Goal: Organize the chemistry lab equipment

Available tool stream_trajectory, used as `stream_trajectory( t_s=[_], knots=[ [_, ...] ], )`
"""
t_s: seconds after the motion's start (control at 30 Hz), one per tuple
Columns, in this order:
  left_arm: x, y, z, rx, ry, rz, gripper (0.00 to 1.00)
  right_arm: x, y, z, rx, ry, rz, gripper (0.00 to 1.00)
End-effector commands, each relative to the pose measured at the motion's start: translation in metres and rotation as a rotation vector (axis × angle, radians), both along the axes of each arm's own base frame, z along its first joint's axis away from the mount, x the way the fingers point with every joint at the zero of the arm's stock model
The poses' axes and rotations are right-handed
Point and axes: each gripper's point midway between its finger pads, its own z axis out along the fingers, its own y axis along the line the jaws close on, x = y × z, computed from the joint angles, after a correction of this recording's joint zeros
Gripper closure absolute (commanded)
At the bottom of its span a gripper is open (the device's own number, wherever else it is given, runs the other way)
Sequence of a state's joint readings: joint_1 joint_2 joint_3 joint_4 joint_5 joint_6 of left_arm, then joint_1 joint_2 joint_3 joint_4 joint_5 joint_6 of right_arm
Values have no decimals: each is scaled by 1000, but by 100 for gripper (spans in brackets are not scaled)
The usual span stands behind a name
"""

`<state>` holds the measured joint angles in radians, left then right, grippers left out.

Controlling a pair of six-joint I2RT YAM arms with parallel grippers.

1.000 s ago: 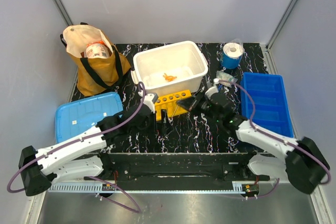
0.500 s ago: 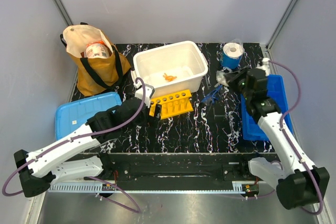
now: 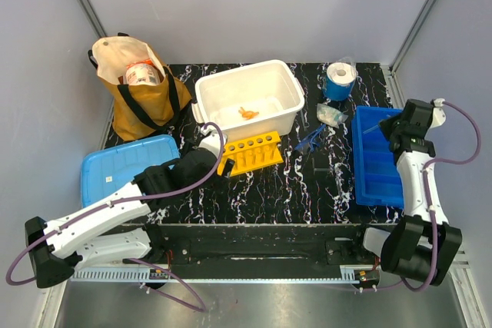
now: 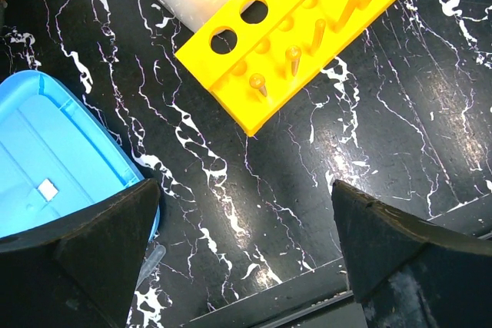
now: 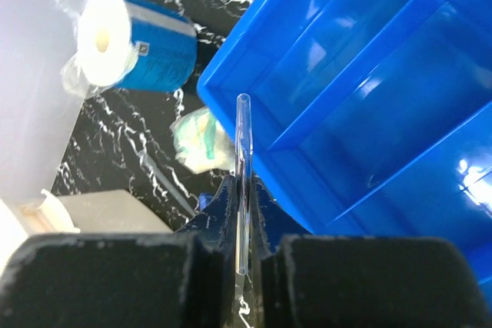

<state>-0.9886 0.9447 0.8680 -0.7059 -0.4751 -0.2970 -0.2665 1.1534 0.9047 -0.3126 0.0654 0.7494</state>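
The right fingers [image 5: 346, 274] pinch one thin clear tube [image 5: 243, 151]. It juts out from between them, glassy and open-ended, with its tip over the far-left corner of the single blue bin [image 5: 400, 113]. The left fingers [image 4: 84, 236] are spread wide and empty above the bench [image 4: 346, 136], near one yellow rack [image 4: 254, 82].

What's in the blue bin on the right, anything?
Empty, as far as shows: the blue bin has bare compartments in both views; the right arm covers one part.

Tube [image 5: 243, 144] lower end hidden in right claw [image 5: 244, 250]; rack [image 4: 307, 5] cut off at top edge.
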Motion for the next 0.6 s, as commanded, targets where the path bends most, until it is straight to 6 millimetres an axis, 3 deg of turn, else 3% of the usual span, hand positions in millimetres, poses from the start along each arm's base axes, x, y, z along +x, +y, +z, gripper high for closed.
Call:
stream_trajectory(
  t_s=[0.0, 0.2, 0.57],
  knots=[
    [8, -3, 10, -3, -52, 0, 1, 1, -25, -12, 1, 34, -66, 91],
    [7, -2, 9, -9, -49, 2, 1, 2, -50, -35, 62, 85, -164, 89],
    [7, 1, 11, -7, -57, 14, 1, -4, -63, -79, 131, 172, -267, 87]
  ],
)
